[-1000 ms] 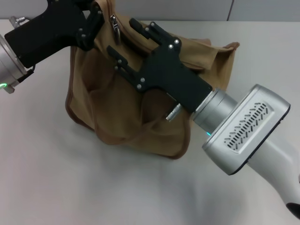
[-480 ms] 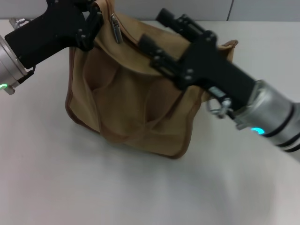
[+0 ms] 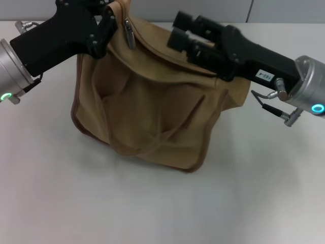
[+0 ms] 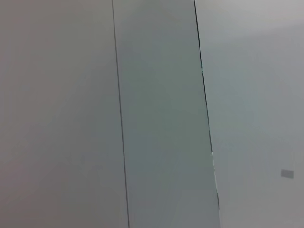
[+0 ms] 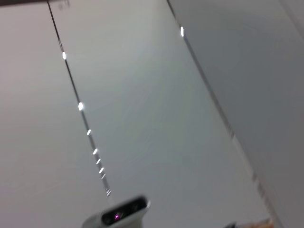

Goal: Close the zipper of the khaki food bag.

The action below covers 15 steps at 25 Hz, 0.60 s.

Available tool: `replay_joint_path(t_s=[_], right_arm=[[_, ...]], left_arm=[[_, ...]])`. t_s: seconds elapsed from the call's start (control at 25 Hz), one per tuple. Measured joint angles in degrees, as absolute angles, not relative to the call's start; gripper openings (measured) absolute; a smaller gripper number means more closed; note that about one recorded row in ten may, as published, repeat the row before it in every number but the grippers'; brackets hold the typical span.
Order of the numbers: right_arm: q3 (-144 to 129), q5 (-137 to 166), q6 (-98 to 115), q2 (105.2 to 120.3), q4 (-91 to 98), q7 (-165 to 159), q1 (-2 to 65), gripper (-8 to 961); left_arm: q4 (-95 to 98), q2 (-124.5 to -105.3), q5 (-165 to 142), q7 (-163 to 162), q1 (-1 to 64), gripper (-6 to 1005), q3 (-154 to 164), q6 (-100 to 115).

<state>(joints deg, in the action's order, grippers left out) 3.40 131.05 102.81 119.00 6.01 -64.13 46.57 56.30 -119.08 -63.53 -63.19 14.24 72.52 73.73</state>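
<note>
1. So, compared with a second before, our right gripper (image 3: 179,29) had swung off the front of the khaki food bag (image 3: 152,109) and up to its top rear edge, the arm now reaching in low from the right instead of lying across the bag.
2. Half a second before it was already up there, so it had only turned a bit and settled over the top panel.
3. Our left gripper (image 3: 109,15) hadn't moved: still pinched on the bag's top left corner and holding it up.
4. The right gripper's fingers sat wide apart, and we couldn't make out anything between them.
5. The bag stood in the middle of the white table (image 3: 76,193), its long axis running left to right, tilted toward the far right.
6. The zipper (image 3: 129,31) slider and pull tab hung at the left end of the top, right beside the left gripper.
7. Both wrist views showed plain grey wall panels, the right one also a silver device at its bottom edge.
</note>
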Motion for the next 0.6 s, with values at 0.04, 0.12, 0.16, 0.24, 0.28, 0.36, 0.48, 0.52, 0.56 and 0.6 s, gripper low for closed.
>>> replay_joint_path(t_s=[0.04,0.12,0.16,0.24,0.28,0.36,0.48,0.52,0.56,0.6], right_arm=[[2.21,131.04,102.76,119.0,6.73,-66.27,47.17,655],[-0.11,130.82,102.66,119.03,7.99,-69.91,48.27,655],[-0.11,130.82,102.66,119.03,7.99,-69.91,48.27,655],[-0.56,130.76,101.88,119.08,8.44,-71.35,48.65,655],[-0.59,130.77,101.29,119.1,8.56,-71.92,48.76,655],[-0.64,130.84,99.66,119.11,8.61,-72.76,49.07,655],[-1.37,130.95,96.92,119.12,8.65,-73.72,49.8,655],[-1.85,130.93,96.07,119.15,8.66,-74.12,50.13,655],[-2.41,130.88,95.18,119.2,8.66,-74.43,50.48,655],[-2.89,130.82,94.49,119.24,8.62,-74.6,50.82,655]], left_arm=[[56.34,-119.09,-63.37,-63.19,14.24,85,72.69,73.66],[56.45,-119.09,-62.9,-63.19,14.34,86,72.96,73.5],[56.45,-119.09,-62.9,-63.19,14.34,87,72.96,73.5],[56.48,-119.09,-62.66,-63.19,14.4,88,72.97,73.49],[56.52,-119.09,-62.47,-63.2,14.42,88,72.97,73.48],[56.55,-119.09,-62.04,-63.2,14.42,89,72.96,73.48],[56.58,-119.09,-61.71,-63.2,14.44,91,72.96,73.48],[56.62,-119.09,-61.68,-63.2,14.51,92,72.99,73.47],[56.62,-119.09,-61.68,-63.2,14.51,92,72.99,73.47],[56.62,-119.09,-61.67,-63.2,14.53,93,73.02,73.47]])
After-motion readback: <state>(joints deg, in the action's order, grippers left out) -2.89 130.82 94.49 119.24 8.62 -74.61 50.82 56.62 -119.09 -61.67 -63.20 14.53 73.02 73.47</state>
